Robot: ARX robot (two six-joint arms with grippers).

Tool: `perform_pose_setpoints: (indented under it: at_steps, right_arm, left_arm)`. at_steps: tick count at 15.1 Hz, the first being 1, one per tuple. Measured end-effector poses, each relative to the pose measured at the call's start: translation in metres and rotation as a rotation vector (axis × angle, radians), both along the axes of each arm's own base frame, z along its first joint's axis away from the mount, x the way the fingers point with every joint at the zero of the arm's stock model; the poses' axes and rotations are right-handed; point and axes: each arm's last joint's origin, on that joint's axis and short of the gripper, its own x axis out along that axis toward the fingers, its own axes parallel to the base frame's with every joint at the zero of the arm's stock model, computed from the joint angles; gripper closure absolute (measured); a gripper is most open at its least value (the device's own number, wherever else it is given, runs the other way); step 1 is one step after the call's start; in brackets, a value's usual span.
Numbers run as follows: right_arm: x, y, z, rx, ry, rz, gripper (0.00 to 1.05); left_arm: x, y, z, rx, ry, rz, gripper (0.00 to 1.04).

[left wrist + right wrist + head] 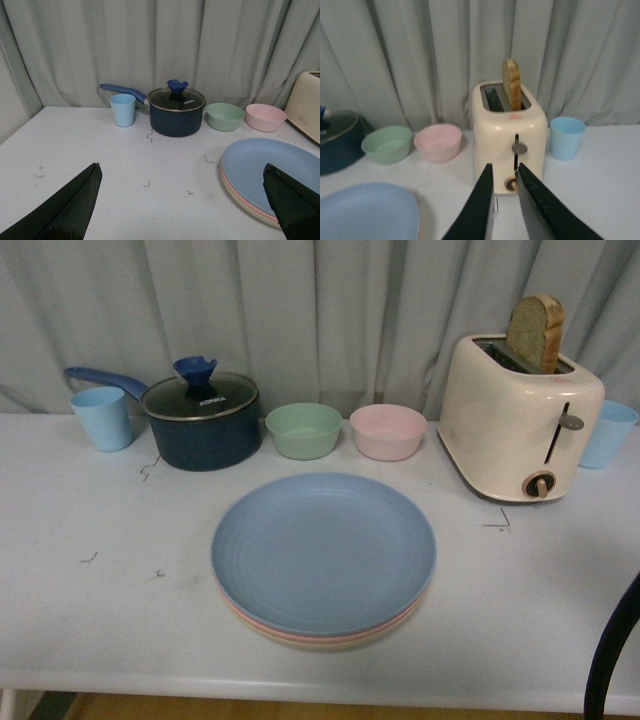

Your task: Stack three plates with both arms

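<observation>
Nearest the front camera, close to the front edge of the pale worktop point(90, 630): all three plates in one stack, blue plate point(322, 550) on top, pink plate point(262, 622) showing only as a thin rim beneath it, beige plate point(330, 642) at the bottom, likewise just an edge. Behind the stack, in a row before the grey curtain point(320, 310): light blue cup point(102, 418) at far left, dark blue saucepan point(201, 420) with a glass lid and blue knob beside it, then green bowl point(303, 430) and pink bowl point(388, 432) side by side, apart from the plates. Further right, cream toaster point(520, 418) with a slice of bread point(537, 332) standing up out of its slot, and a second light blue cup point(607, 434) partly hidden behind it. Left pincer point(185, 205) spread wide, nothing between its fingers point(65, 210), held level high above the table, well short of the stack, with one finger over the blue plate's rim in the left wrist view; no contact with the plates. Right pincer point(505, 200) still mostly open but closing, holding nothing, pointed at the toaster front, well off the plates. Black cable point(612, 650) curving up at the lower right corner of the front view
</observation>
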Motion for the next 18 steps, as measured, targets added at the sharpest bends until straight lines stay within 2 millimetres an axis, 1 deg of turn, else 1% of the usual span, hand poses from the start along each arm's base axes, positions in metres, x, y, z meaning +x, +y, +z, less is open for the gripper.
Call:
perform_pose_setpoints:
  at_steps: [1, 2, 4, 6, 8, 9, 10, 14, 18]
  right_arm:
    - [-0.013, -0.006, -0.010, -0.016, 0.049, 0.011, 0.96]
    - [-0.025, -0.013, -0.012, -0.027, 0.063, 0.006, 1.03]
    - [-0.044, -0.023, -0.004, -0.022, 0.023, -0.006, 1.03]
    - [-0.063, -0.030, -0.009, -0.025, 0.050, 0.007, 1.03]
    - [-0.075, -0.035, -0.006, -0.023, 0.035, 0.000, 1.03]
    - [-0.081, -0.039, -0.006, -0.023, 0.039, 0.019, 1.03]
    - [-0.088, -0.047, -0.007, -0.022, 0.042, -0.010, 1.03]
    - [-0.108, -0.047, -0.005, -0.023, 0.033, -0.002, 1.03]
    - [-0.120, -0.047, 0.000, -0.023, 0.016, -0.002, 1.03]
  left_arm:
    - [0.000, 0.000, 0.000, 0.000, 0.000, 0.000, 0.07]
    - [0.000, 0.000, 0.000, 0.000, 0.000, 0.000, 0.07]
    - [0.000, 0.000, 0.000, 0.000, 0.000, 0.000, 0.07]
    - [0.000, 0.000, 0.000, 0.000, 0.000, 0.000, 0.07]
    - [0.000, 0.000, 0.000, 0.000, 0.000, 0.000, 0.07]
    - [0.000, 0.000, 0.000, 0.000, 0.000, 0.000, 0.07]
    - [0.000, 0.000, 0.000, 0.000, 0.000, 0.002, 0.07]
    - [0.000, 0.000, 0.000, 0.000, 0.000, 0.000, 0.07]
    - [0.000, 0.000, 0.000, 0.000, 0.000, 0.000, 0.07]
